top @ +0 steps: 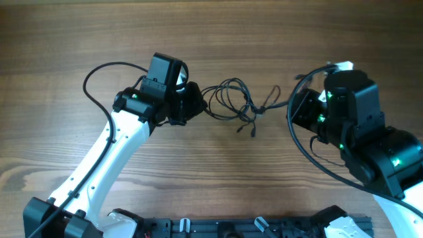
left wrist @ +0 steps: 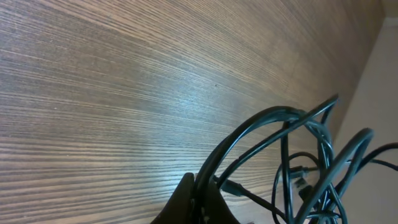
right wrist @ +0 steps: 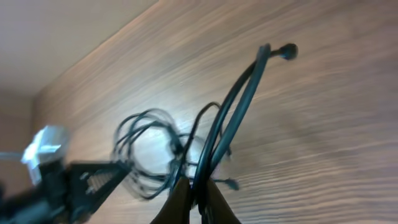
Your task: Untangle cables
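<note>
Even, soft light overhead; glare sheens the table; right wrist view blurred, perhaps by motion.

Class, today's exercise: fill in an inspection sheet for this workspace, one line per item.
Surface: wooden table, plain wood grain.
Job's things: thin cables in one tangle between both tools, with a knot towards the right.
Clutter: nothing seen.
Tools: left tool shut on the thin cables; right tool shut on a loop of them.
Cables: thick arm cables arc over the table beside each arm.
Surroundings: dark base rail along the near edge; pale area beyond the table, unclear.
</note>
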Motion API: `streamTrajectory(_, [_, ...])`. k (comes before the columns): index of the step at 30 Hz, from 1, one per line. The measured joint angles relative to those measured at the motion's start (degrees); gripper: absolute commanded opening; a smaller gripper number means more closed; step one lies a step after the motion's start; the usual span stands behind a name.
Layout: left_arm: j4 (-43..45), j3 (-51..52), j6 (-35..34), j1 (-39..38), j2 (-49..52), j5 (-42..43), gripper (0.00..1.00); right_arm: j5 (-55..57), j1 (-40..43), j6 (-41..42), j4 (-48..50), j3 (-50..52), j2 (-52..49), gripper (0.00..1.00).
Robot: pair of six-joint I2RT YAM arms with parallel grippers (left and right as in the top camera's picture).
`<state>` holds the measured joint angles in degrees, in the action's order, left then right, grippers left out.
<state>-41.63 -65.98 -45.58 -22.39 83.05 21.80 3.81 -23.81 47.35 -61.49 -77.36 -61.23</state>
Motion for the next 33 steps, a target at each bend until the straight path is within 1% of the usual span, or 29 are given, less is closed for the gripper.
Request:
streamTrajectory(3, [-1.0,0.0,-0.9,0.0,0.0,-2.3,0.04,5.3,0.0,3.6,-1.4,0.0,0.0,0.41])
streamTrajectory(4, [-1.5,0.0,-1.4,0.0,0.0,-2.9,0.04,6.6,0.0,4.7,-1.4,0.0,0.0,0.48])
streamTrajectory(6, [-1.3,0.0,-1.7,0.0,0.0,-3.1,0.04,7.5,0.0,5.9,-1.5,0.0,0.0,0.57])
streamTrajectory(7, [-0.7,0.0,-1.7,0.0,0.0,-2.4,0.04,7.5,0.0,6.2,-1.5,0.0,0.0,0.6])
streamTrajectory(11, [6.2,0.1,0.3,0.1,0.0,3.6,0.04,6.0,0.0,7.1,-1.8,0.0,-1.0,0.65])
streamTrajectory(12, [10.2,0.2,0.7,0.1,0.0,8.8,0.04,4.9,0.0,7.1,-1.8,0.0,-1.7,0.65])
streamTrajectory(14, [17.9,0.4,1.3,0.1,0.2,16.1,0.04,1.7,0.0,6.3,-1.8,-0.1,-3.2,0.68])
streamTrajectory(17, [25.9,0.4,1.2,0.1,0.3,25.0,0.04,-3.6,0.0,2.6,-0.9,-0.1,-5.6,0.7])
streamTrajectory(20, [30.8,0.4,-1.6,0.1,0.3,31.0,0.04,-11.0,0.0,-3.6,1.6,0.0,-8.8,0.73])
streamTrajectory(25, [33.6,0.4,-6.8,0.1,0.3,34.7,0.04,-18.1,0.0,-9.3,2.4,0.0,-11.8,0.74])
streamTrajectory(28, [35.3,0.4,-9.1,0.1,0.3,36.3,0.04,-19.3,0.0,-10.5,2.6,0.0,-12.3,0.75])
streamTrajectory(33, [42.6,0.5,-12.8,0.1,0.3,41.6,0.04,-19.5,0.0,-11.5,3.3,0.0,-14.2,0.74])
